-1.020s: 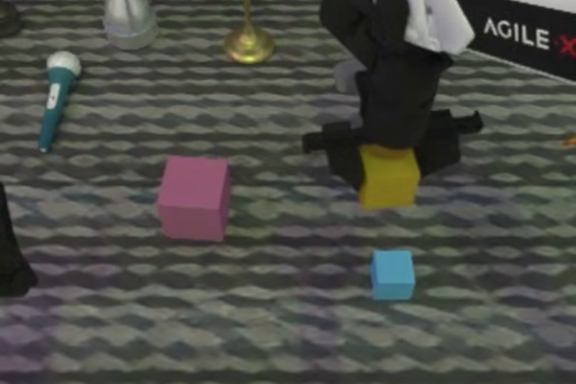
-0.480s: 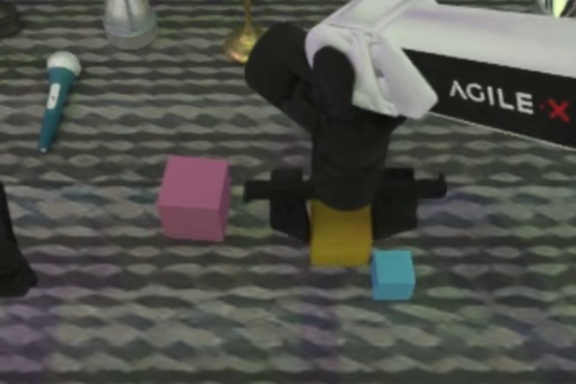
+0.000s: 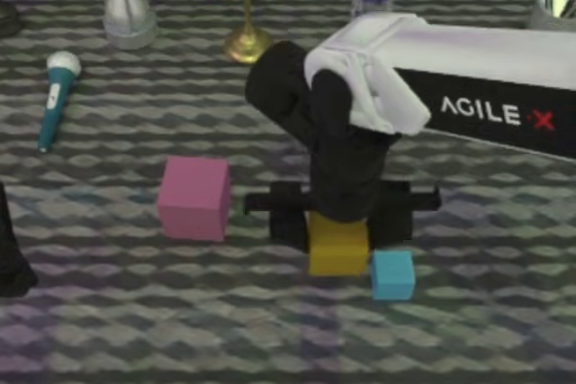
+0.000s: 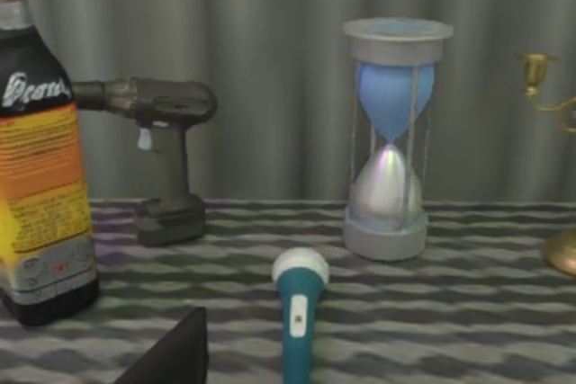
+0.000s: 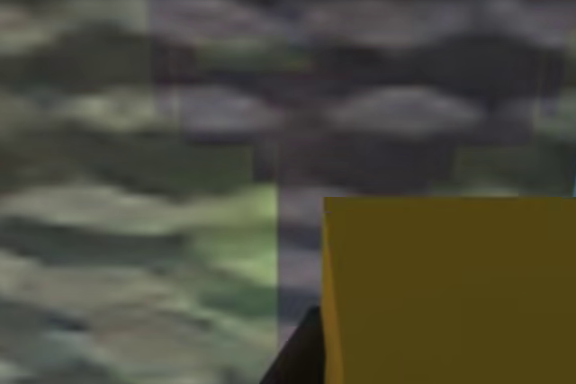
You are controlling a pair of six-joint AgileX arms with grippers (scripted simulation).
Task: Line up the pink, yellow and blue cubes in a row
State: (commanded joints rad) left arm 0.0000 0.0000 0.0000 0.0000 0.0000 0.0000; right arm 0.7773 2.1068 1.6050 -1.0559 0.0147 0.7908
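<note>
Right gripper pinches the yellow cube, low over the desk. Blue cube sits just beside it on the right; pink cube stands apart to its left. Yellow not yet released; row incomplete. Left arm parked.

The pink cube sits left of the middle of the counter. The yellow cube is to its right, a bit nearer the front, under the right tool. The blue cube is just beside the yellow cube, on its right and a little nearer the front. At the back stand an hourglass and a candle holder. A microphone lies far left. The left arm stays at the left edge.
</note>
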